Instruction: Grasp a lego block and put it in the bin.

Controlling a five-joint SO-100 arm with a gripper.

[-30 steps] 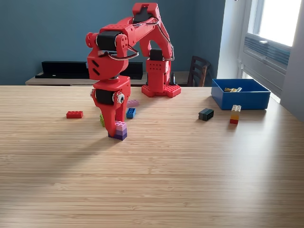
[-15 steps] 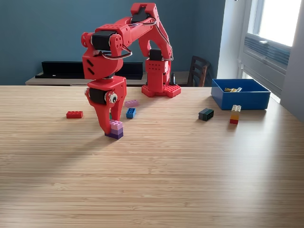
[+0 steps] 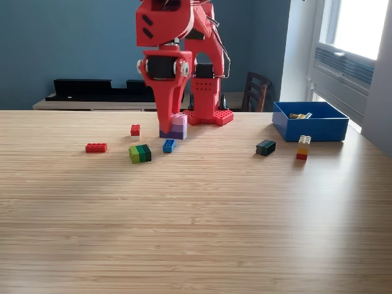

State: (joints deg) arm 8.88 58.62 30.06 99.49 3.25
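In the exterior view my red gripper (image 3: 172, 125) hangs above the table, shut on a lego block (image 3: 177, 126) with a pink top and a purple bottom. The block is lifted clear of the wood, just left of the arm's base. The blue bin (image 3: 310, 120) stands at the far right of the table, well away from the gripper, with small bricks inside it.
Loose bricks lie on the table: a red one (image 3: 95, 147), a small red one (image 3: 135, 130), a green one (image 3: 140, 153), a blue one (image 3: 168, 145), a dark green one (image 3: 265, 147) and a yellow-orange-red stack (image 3: 303, 147). The arm's base (image 3: 207, 115) stands at the back.
The gripper has risen off the table with the pink and purple block and swung to the right, uncovering the green brick and the small red brick.
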